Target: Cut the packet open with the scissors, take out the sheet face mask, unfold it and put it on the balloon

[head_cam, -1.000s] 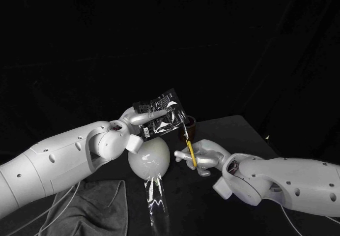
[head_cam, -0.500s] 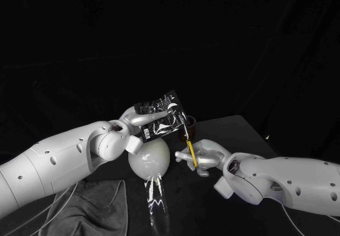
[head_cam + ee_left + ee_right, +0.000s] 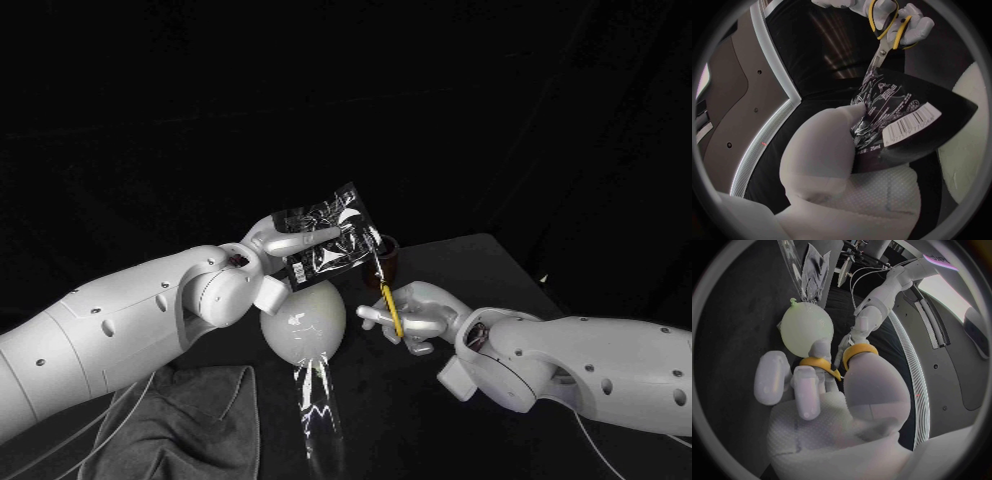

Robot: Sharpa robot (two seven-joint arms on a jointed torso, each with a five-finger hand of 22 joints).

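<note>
My left hand (image 3: pixel 283 240) holds a black printed packet (image 3: pixel 330 236) up above the table; the left wrist view shows the same packet (image 3: pixel 898 117) pinched in the hand's fingers (image 3: pixel 826 150). My right hand (image 3: pixel 411 316) grips yellow-handled scissors (image 3: pixel 384 288) with the blades pointing up at the packet's lower right edge. In the left wrist view the scissor blades (image 3: pixel 877 57) meet the packet's edge. A pale balloon (image 3: pixel 303 323) lies on the table just below the packet, also seen as the balloon (image 3: pixel 806 329) beyond my right hand (image 3: pixel 823 390).
A grey cloth (image 3: pixel 180 415) lies at the table's near left. A clear plastic stand (image 3: pixel 317 405) runs from the balloon toward the front. A dark cup (image 3: pixel 387 248) stands behind the scissors. White cables (image 3: pixel 101 430) trail along the left.
The packet and left hand have barely shifted. The right hand and scissors have barely shifted.
</note>
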